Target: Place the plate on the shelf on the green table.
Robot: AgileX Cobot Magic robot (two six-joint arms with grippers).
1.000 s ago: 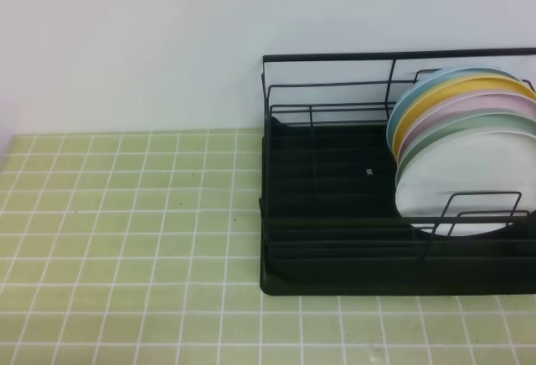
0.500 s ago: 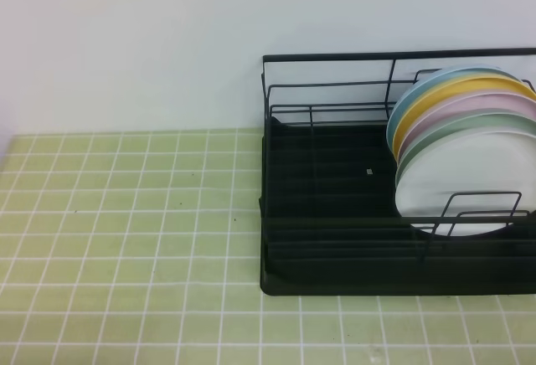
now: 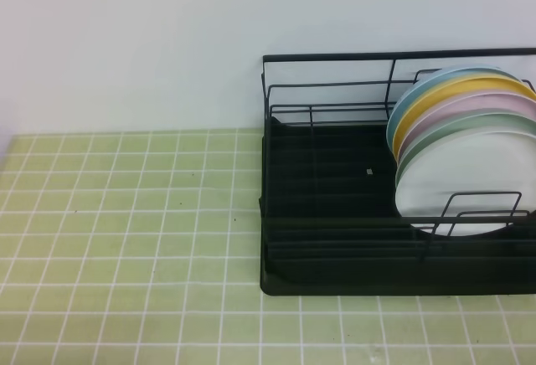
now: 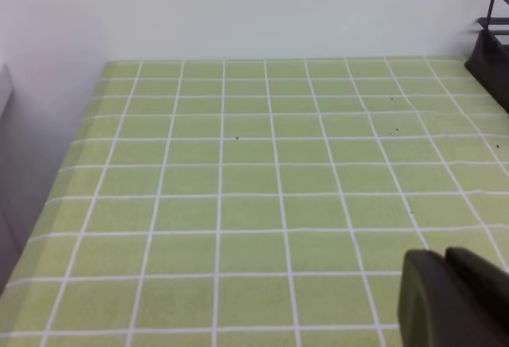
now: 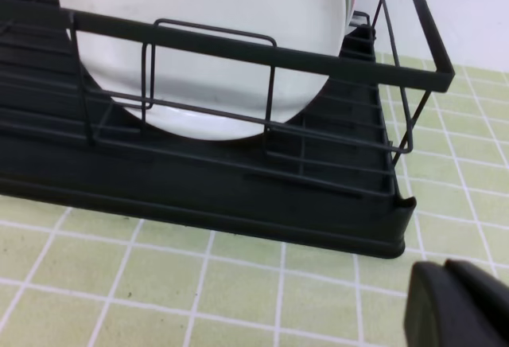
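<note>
Hovering empty, your left gripper (image 4: 455, 299) and right gripper (image 5: 461, 303) seem fully closed above the green table (image 3: 126, 231). You see the plate (image 3: 461, 182) standing frontmost in the shelf (image 3: 335, 214), before four colored plates (image 3: 456, 97).

Only the matte black, rounded plastic left pincer (image 4: 455, 299) shows. The right pincer (image 5: 457, 306) looks identical: black, smooth, unmarked.

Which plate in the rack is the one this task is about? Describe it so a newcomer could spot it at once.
On the green tiled table a black wire rack stands at the right. Five plates lean in a row at its right end. The white plate is the frontmost, in front of the mint-green one, and the only uncoloured one.
</note>
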